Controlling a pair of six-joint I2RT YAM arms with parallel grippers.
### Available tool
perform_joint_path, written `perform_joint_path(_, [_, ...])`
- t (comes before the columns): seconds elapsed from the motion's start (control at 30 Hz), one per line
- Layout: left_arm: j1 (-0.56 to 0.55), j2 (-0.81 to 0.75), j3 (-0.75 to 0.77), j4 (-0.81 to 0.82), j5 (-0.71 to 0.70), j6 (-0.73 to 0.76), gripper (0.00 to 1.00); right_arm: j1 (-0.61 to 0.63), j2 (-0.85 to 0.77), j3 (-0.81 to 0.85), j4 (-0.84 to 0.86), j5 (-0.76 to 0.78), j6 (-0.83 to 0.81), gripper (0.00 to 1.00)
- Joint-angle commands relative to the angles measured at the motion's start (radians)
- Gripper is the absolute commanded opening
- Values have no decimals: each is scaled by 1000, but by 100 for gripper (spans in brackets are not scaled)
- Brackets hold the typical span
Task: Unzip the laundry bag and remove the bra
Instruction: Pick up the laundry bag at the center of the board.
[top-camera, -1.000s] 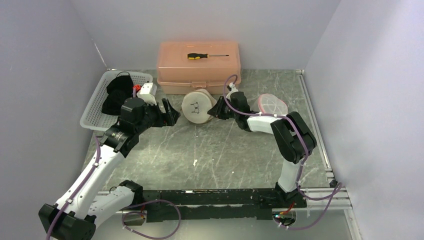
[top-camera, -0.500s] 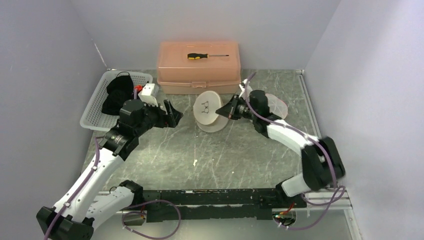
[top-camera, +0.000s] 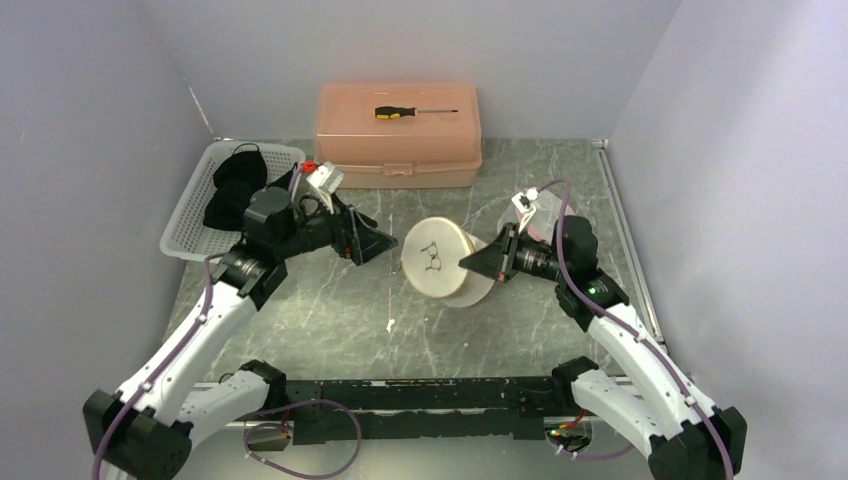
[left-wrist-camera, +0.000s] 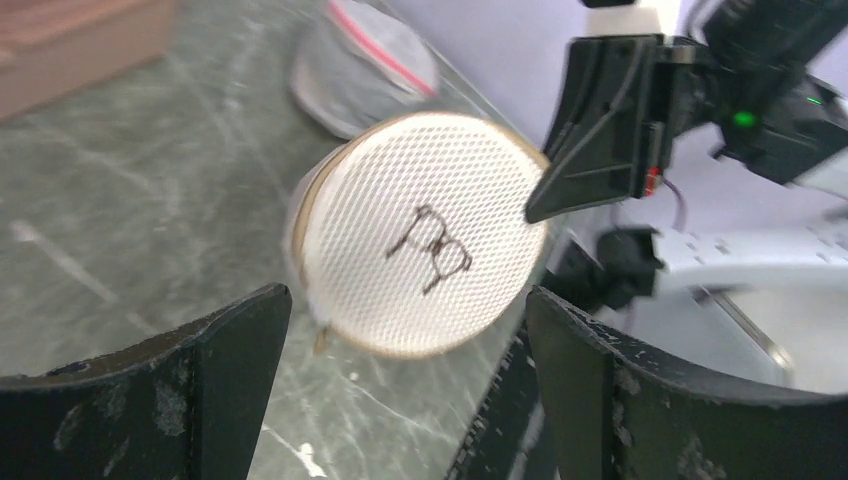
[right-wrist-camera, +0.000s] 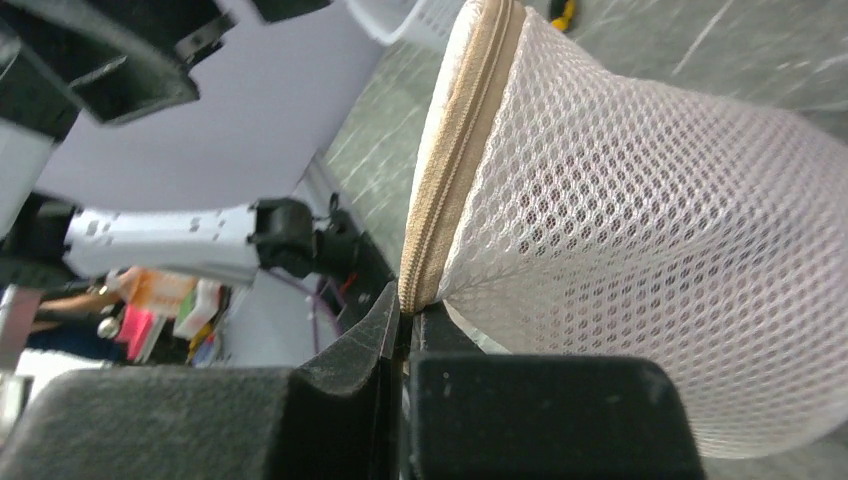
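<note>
The laundry bag (top-camera: 437, 262) is held up on edge at mid-bench (top-camera: 330, 330), pinched at its tan zip seam (right-wrist-camera: 455, 170) by the closed right hand (top-camera: 472, 264). Its mesh face is thereby presented to the left hand (top-camera: 382, 243), spread wide just beside it, probably for the zip pull.

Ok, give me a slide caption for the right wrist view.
Right hand shut on the mesh laundry bag at its tan zipper.

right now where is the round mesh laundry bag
In the top view the laundry bag is mid-table, pinched at its zipper edge by the right gripper, with the open left gripper facing it from the left.
</note>
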Motion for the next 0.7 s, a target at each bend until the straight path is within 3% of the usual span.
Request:
perform_joint_path(0.0, [-6, 81, 50, 90, 379, -19, 94, 0, -80, -58, 140, -218, 62, 0])
perform_joint_path(0.17, [-12, 112, 82, 97, 495, 18, 94, 1, -130, -115, 263, -343, 125, 0])
perform_joint_path(0.47, [-46, 182, 147, -8, 550, 90, 94, 56, -161, -123, 297, -397, 89, 0])
perform_joint_path(0.67, [-125, 234, 214, -208, 504, 255, 92, 70, -193, -134, 301, -410, 87, 0])
